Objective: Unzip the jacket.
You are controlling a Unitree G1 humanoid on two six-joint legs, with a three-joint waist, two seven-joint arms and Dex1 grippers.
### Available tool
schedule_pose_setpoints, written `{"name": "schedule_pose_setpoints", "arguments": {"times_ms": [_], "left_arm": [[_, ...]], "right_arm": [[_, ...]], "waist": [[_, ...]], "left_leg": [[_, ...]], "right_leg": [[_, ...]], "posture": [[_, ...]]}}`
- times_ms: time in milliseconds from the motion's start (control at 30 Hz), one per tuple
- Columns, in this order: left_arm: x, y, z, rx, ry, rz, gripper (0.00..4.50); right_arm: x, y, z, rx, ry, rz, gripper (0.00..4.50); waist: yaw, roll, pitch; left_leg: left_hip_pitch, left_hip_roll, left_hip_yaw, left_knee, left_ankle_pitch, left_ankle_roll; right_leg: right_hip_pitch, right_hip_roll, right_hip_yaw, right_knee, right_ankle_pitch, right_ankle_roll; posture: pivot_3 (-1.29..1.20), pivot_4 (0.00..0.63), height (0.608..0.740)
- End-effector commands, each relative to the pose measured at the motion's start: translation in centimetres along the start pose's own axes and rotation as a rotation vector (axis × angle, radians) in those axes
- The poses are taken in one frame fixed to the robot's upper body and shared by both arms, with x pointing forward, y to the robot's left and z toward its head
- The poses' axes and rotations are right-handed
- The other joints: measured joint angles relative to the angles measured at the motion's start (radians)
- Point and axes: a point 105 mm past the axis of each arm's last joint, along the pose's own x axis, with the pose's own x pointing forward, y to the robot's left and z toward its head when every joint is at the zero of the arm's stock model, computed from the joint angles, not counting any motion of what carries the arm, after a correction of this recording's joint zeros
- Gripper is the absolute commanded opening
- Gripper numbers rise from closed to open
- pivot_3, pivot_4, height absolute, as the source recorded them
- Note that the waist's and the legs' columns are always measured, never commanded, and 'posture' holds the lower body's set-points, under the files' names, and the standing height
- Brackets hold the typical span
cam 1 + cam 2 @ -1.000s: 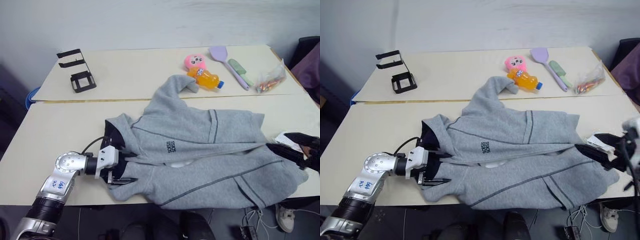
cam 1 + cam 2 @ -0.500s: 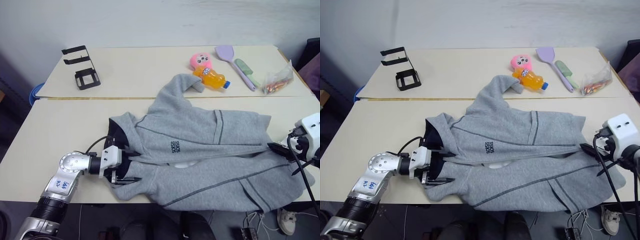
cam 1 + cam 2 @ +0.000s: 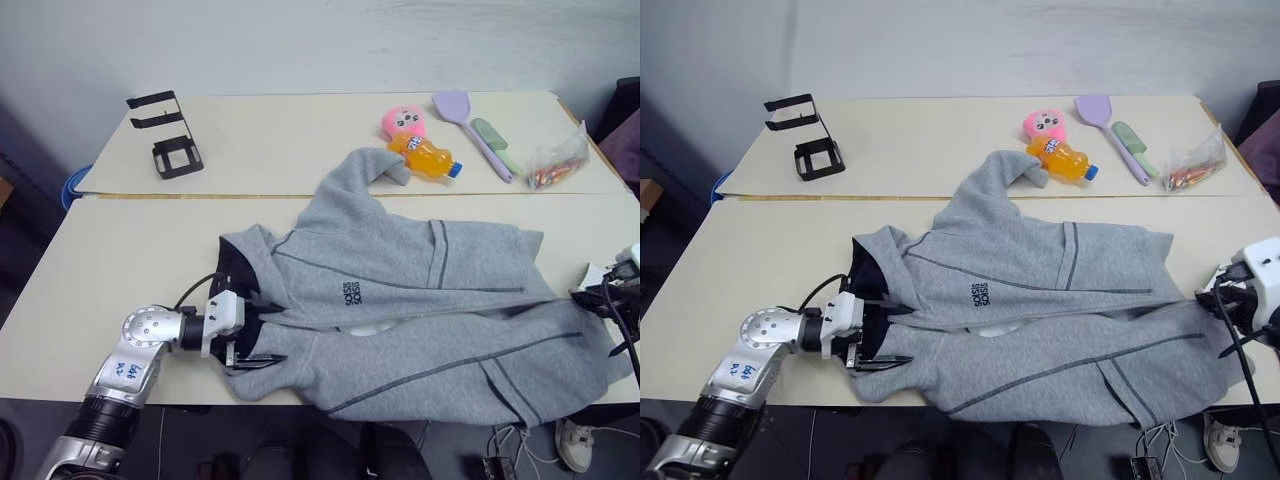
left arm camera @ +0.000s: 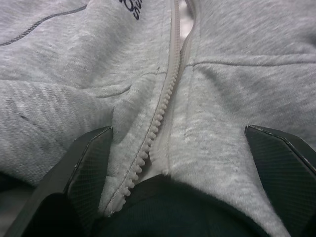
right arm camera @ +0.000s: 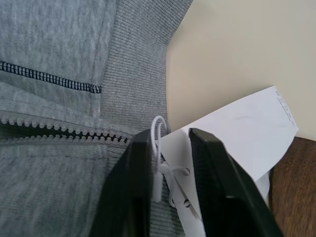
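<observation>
The right wrist view shows the right tool (image 5: 170,163) closing on the jacket's (image 3: 420,300) white zipper pull (image 5: 157,148); left tool (image 4: 182,163) open.

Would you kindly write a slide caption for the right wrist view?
Right gripper closing around the white pull loop and hang tag at the jacket's hem.

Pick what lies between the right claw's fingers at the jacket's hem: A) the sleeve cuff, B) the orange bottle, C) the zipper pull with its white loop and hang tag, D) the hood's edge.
C: the right wrist view shows the right claw with its fingers set either side of the white loop and the hang tag at the end of the zipper on the jacket.
</observation>
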Motion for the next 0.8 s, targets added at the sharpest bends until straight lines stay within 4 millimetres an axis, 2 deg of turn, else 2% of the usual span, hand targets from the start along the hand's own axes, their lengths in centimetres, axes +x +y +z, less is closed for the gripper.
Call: {"name": "schedule_pose_setpoints", "arguments": {"times_ms": [33, 133, 200, 333, 567, 633, 733, 800], "left_arm": [[0.6, -1.5, -1.1, -0.066, 0.018, -0.065, 4.50], [0.5, -1.3, -2.2, -0.070, 0.081, -0.045, 4.50], [0.4, -1.4, -2.6, -0.072, 0.111, -0.046, 4.50], [-0.1, -1.4, -4.8, -0.092, 0.236, -0.018, 4.50], [-1.7, -2.0, -7.9, -0.067, 0.434, -0.032, 4.50], [-2.7, -1.5, -8.7, -0.074, 0.488, 0.009, 4.50], [-4.0, -0.8, -9.5, -0.089, 0.533, 0.066, 4.50], [-4.5, -0.8, -9.7, -0.095, 0.545, 0.078, 4.50]], "right_arm": [[-1.2, -1.8, 1.0, -0.014, -0.074, -0.074, 0.06], [-2.0, -4.3, 1.3, -0.069, -0.097, -0.194, 0.06], [-2.3, -5.2, 1.3, -0.101, -0.098, -0.234, 0.06], [-3.0, -8.0, 1.9, -0.180, -0.167, -0.374, 0.06], [-1.8, -9.5, 2.4, -0.417, -0.249, -0.469, 0.06], [-1.7, -10.3, 3.0, -0.496, -0.269, -0.533, 0.06], [-2.1, -11.1, 3.9, -0.538, -0.331, -0.619, 0.06], [-1.7, -10.8, 3.9, -0.554, -0.354, -0.610, 0.06]], "waist": [[0.000, 0.000, 0.000], [0.001, -0.001, 0.000], [0.001, -0.001, 0.000], [0.000, -0.001, 0.000], [-0.006, 0.002, -0.002], [-0.007, 0.004, -0.003], [-0.016, 0.009, -0.006], [-0.024, 0.010, -0.006]], "left_leg": [[0.000, 0.000, 0.000, 0.000, 0.000, 0.000], [0.000, -0.001, 0.000, 0.000, 0.000, 0.000], [0.000, -0.001, 0.000, 0.000, 0.000, 0.000], [0.001, -0.001, 0.001, 0.001, 0.000, 0.001], [0.007, -0.001, 0.001, -0.002, 0.002, -0.001], [0.017, 0.000, 0.001, -0.004, 0.002, -0.002], [0.020, 0.000, 0.001, -0.006, 0.001, -0.006], [0.020, 0.000, 0.001, -0.008, 0.002, -0.008]], "right_leg": [[0.000, 0.000, 0.000, 0.000, 0.000, 0.000], [0.000, 0.000, -0.002, 0.000, 0.000, 0.000], [0.000, 0.000, -0.002, 0.000, 0.000, 0.000], [0.001, 0.000, -0.002, 0.001, 0.000, 0.000], [0.010, -0.001, 0.002, 0.001, 0.001, 0.001], [0.015, -0.001, 0.003, 0.001, 0.001, -0.001], [0.017, -0.001, 0.003, 0.001, 0.000, -0.002], [0.018, -0.001, 0.003, 0.003, -0.001, -0.003]], "posture": [[0.00, 0.150, 0.740], [0.00, 0.150, 0.740], [0.00, 0.150, 0.740], [0.00, 0.150, 0.740], [0.00, 0.150, 0.740], [0.00, 0.150, 0.740], [0.00, 0.150, 0.740], [0.00, 0.150, 0.740]]}}
